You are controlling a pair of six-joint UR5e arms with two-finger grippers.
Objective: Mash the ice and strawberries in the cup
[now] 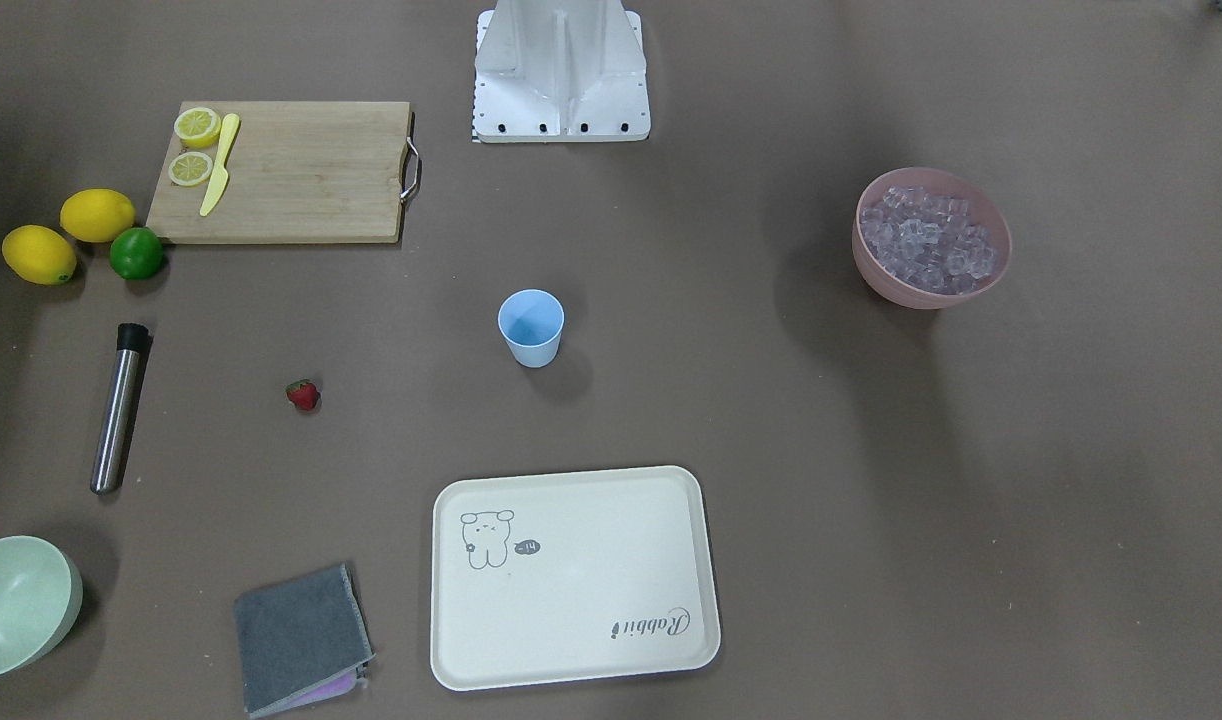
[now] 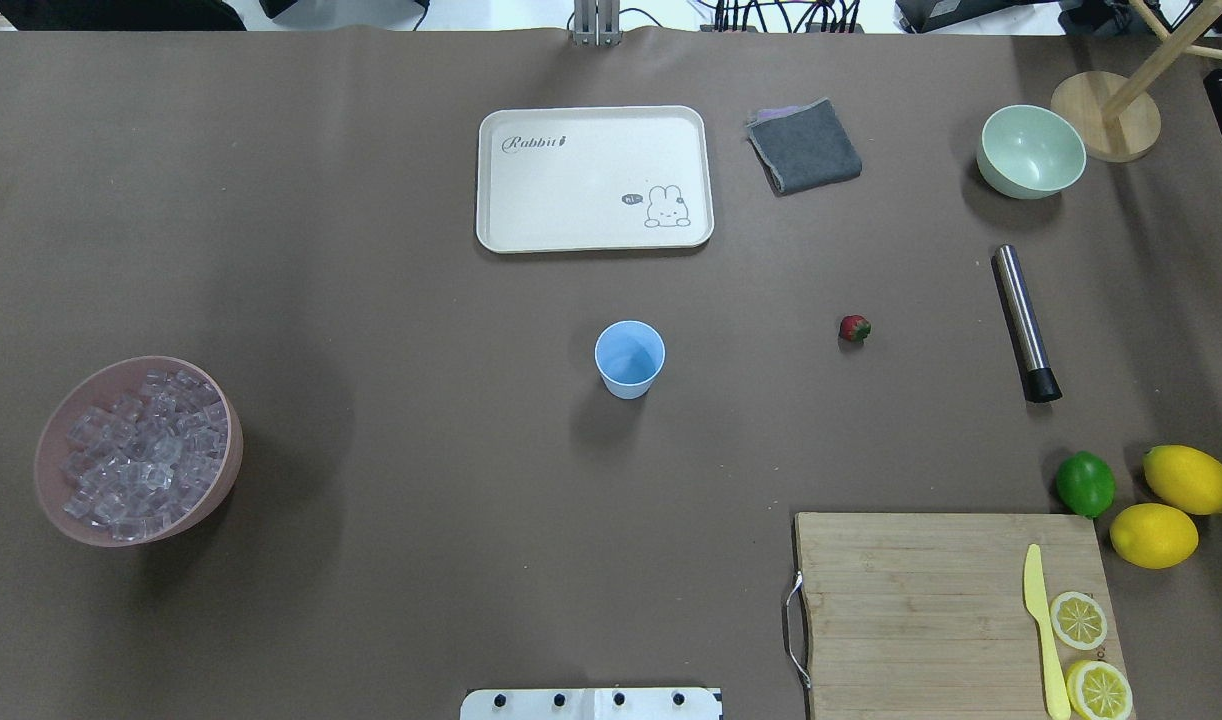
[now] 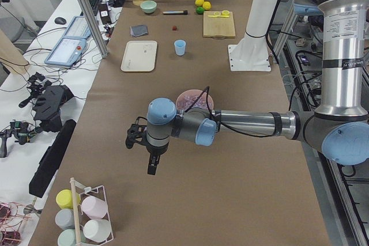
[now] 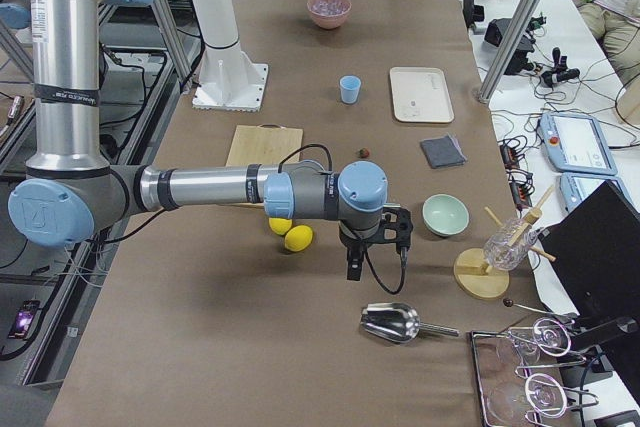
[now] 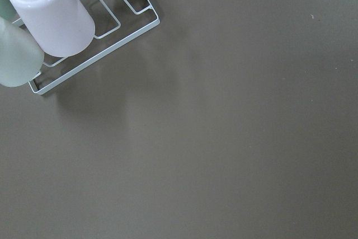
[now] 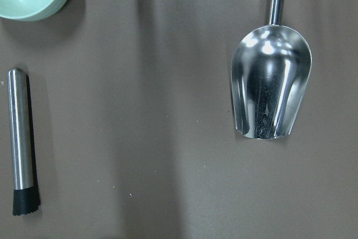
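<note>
A: Going across the overhead view from the left, what comes first?

B: A pink bowl (image 2: 211,505) near the left edge of the counter (image 2: 371,300), heaped with ice (image 2: 141,450), clear cubes with a faint lilac tint.

A: And the cup?

B: The light-blue cup (image 2: 629,360) stands upright at the middle of the counter, well apart from the bowl. The cream tray (image 2: 571,190) lies beyond it, not touching it.

A: Where is the strawberry?

B: The strawberry (image 2: 854,328) lies alone on the counter to the right of the cup, between the cup and the steel muddler (image 2: 1023,322), which lies flat. Further right a lime (image 2: 1085,483) sits just beside two lemons (image 2: 1188,479), at the corner of the wooden cutting board (image 2: 921,600).

A: What about the arms?

B: Neither shows in the overhead view. In the side view from the robot's left, the left tool (image 3: 151,167) hangs above the counter's near end, close to a wire cup rack (image 3: 86,217). From the other end, the right tool (image 4: 352,267) hangs above the counter near a metal scoop (image 4: 392,322).

A: Are the tools' jaws apart or together?

B: For either tool, that can't be made out from these side views.
</note>
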